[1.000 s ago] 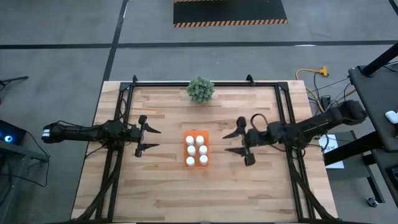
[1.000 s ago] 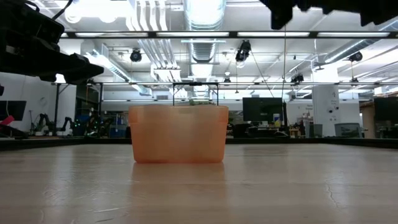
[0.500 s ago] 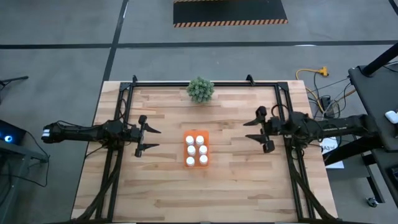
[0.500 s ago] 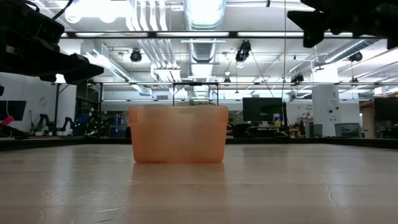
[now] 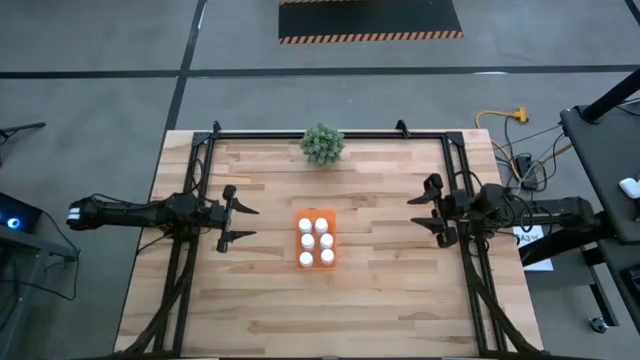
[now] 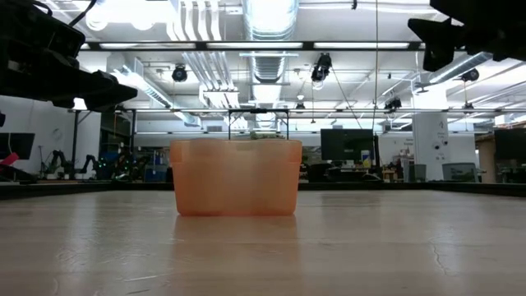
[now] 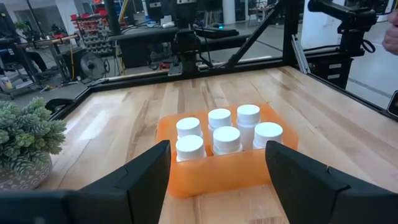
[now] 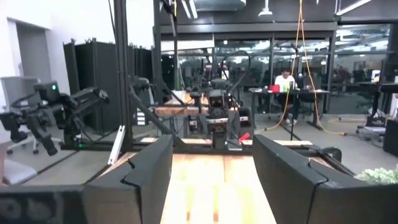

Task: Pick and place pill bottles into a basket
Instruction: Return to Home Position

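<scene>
The orange basket (image 5: 316, 239) stands on the middle of the wooden table, with several white pill bottles (image 7: 227, 133) upright inside it. In the low view the basket (image 6: 236, 177) rests on its flat bottom. My left gripper (image 5: 250, 223) hovers open to the left of the basket, pointing at it, and nothing lies between its fingers (image 7: 146, 180). My right gripper (image 5: 415, 212) hangs open near the table's right side, well off from the basket. It is also empty, seen in its own wrist view (image 8: 211, 146) and high at the right in the low view (image 6: 436, 41).
A small green potted plant (image 5: 322, 143) stands at the table's far edge, behind the basket. Black frame rails (image 5: 455, 170) run along the table's left, right and far sides. Bare wood lies in front of the basket (image 5: 320, 310).
My right gripper has drawn back from beside the basket toward the table's right edge, sinking a little, and its fingers have stayed apart. The basket and its bottles have not moved.
</scene>
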Robot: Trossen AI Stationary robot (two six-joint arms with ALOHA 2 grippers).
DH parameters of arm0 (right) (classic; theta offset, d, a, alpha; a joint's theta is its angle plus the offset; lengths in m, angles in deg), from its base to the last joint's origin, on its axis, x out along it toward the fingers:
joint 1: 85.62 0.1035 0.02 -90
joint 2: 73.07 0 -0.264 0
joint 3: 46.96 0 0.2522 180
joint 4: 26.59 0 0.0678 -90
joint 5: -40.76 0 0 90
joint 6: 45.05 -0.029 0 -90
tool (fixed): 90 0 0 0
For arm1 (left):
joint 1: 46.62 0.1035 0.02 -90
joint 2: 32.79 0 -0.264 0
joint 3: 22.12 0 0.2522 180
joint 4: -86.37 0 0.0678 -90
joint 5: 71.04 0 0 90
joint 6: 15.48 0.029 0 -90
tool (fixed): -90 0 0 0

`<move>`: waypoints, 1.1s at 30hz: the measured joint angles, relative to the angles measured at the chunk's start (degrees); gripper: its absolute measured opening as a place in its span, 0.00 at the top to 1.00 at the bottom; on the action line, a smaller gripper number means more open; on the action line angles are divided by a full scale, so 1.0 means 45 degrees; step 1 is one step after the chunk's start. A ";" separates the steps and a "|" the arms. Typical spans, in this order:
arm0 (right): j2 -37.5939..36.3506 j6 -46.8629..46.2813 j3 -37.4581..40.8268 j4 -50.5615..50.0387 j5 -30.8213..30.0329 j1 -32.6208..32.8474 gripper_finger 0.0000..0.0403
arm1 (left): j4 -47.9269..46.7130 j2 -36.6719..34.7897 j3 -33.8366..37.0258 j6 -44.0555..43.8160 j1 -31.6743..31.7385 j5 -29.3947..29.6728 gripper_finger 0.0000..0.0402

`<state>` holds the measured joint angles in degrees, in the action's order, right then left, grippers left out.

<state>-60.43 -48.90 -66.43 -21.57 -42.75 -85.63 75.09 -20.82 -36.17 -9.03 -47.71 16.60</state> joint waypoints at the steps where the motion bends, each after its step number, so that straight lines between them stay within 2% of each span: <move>1: -0.0127 0.0031 0.0012 -0.0132 -0.0002 0.0001 0.48 | 0.0000 -0.0004 0.0000 0.0001 0.0000 0.0002 0.39; 11: -0.1293 0.0394 0.0078 -0.0660 0.0041 0.0082 0.48 | 0.0003 -0.0010 0.0000 0.0002 0.0000 0.0002 0.39; 18: -0.2779 0.0677 0.0391 -0.0862 0.1135 0.0204 0.48 | 0.0001 -0.0015 0.0000 0.0002 0.0001 -0.0001 0.39; 26: -0.2811 0.0470 0.0904 -0.0576 0.1139 0.0204 0.48 | 0.0010 -0.0007 0.0000 0.0002 0.0001 -0.0001 0.39; 33: -0.2675 0.0212 0.1159 -0.2441 0.0554 0.0200 0.48 | 0.0003 -0.0001 0.0000 0.0002 0.0002 0.0001 0.39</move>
<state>-72.47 -47.95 -61.21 -32.55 -40.26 -84.73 75.11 -20.83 -36.17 -9.02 -47.70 16.60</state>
